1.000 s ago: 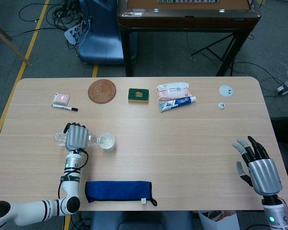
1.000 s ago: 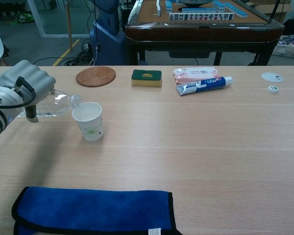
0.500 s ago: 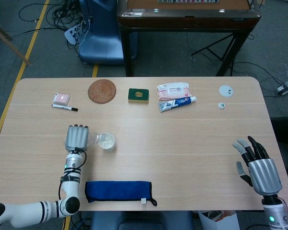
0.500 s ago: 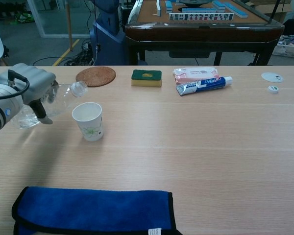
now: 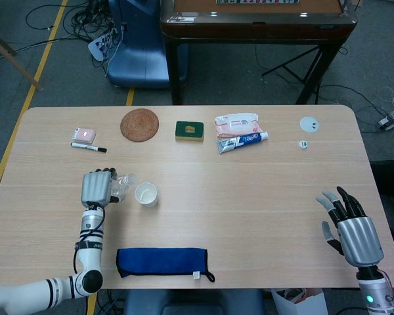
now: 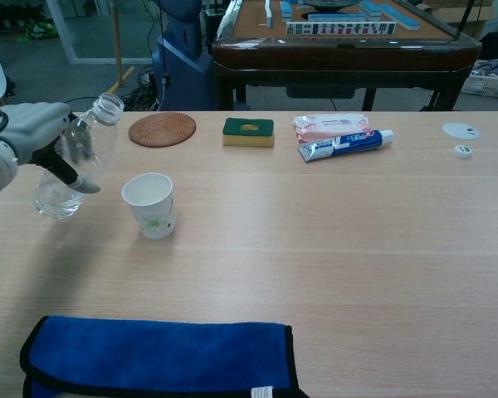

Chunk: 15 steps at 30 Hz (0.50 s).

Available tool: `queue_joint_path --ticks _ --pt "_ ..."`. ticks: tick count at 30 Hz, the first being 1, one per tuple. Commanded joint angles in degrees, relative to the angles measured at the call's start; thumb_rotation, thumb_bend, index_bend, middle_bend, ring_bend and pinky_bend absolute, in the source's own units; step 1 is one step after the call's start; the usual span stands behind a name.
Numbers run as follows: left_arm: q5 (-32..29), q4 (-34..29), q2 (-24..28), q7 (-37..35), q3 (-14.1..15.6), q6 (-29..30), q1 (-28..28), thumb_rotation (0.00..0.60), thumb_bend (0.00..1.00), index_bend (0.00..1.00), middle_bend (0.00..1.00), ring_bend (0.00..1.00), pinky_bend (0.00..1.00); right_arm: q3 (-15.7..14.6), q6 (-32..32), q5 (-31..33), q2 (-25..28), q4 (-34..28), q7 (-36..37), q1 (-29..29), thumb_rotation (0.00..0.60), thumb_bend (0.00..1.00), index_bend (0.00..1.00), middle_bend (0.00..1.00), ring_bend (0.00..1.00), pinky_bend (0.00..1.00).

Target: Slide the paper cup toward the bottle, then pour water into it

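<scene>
White paper cup (image 6: 148,205) upright, green print

Head view high above the table (image 5: 249,197); chest view low, closer, same tabletop.

Near me: I see the folded cloth (image 6: 158,356) at the table's (image 6: 357,265) front edge.
Mid left: paper cup (image 6: 149,205) stands behind the cloth; the bottle (image 6: 73,159), tilted in my left hand (image 6: 29,141), is just left of it.
Far row, left to right: marker (image 5: 88,147), woven coaster (image 6: 162,129), sponge (image 6: 248,131), wipes pack (image 6: 330,123) behind the toothpaste tube (image 6: 345,144), bottle cap (image 6: 462,150).
Right front: my right hand (image 5: 351,226) hovers, well apart from everything.
</scene>
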Motion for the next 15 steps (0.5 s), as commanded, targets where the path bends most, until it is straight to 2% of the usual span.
queue_joint_path --ticks 1,4,11,15 --pt "0.57 0.28 -0.31 -5.03 -1.57 0.03 1.24 0.6 0.0 0.55 0.58 0.43 0.5 -0.01 -0.01 0.0 -0.04 0.01 -0.05 0.0 0.6 0.52 0.23 0.18 0.04 0.19" --pt "0.07 0.48 -0.63 -8.66 -2.49 -0.12 2.13 0.6 0.0 0.55 0.58 0.43 0.5 -0.02 0.01 -0.04 -0.06 0.0 -0.1 0.01 0.6 0.52 0.23 0.18 0.04 0.19" --pt "0.37 2.64 -0.61 -12.73 -1.31 -1.15 3.92 0.6 0.0 0.55 0.58 0.43 0.5 -0.19 -0.2 -0.18 -0.23 0.09 -0.22 0.08 0.6 0.52 0.23 0.18 0.04 0.19" --pt "0.03 3.56 -1.0 -16.55 -1.96 -1.65 5.02 0.6 0.0 0.55 0.58 0.43 0.5 -0.27 -0.11 -0.35 -0.3 0.13 -0.36 0.05 0.6 0.52 0.23 0.18 0.04 0.19"
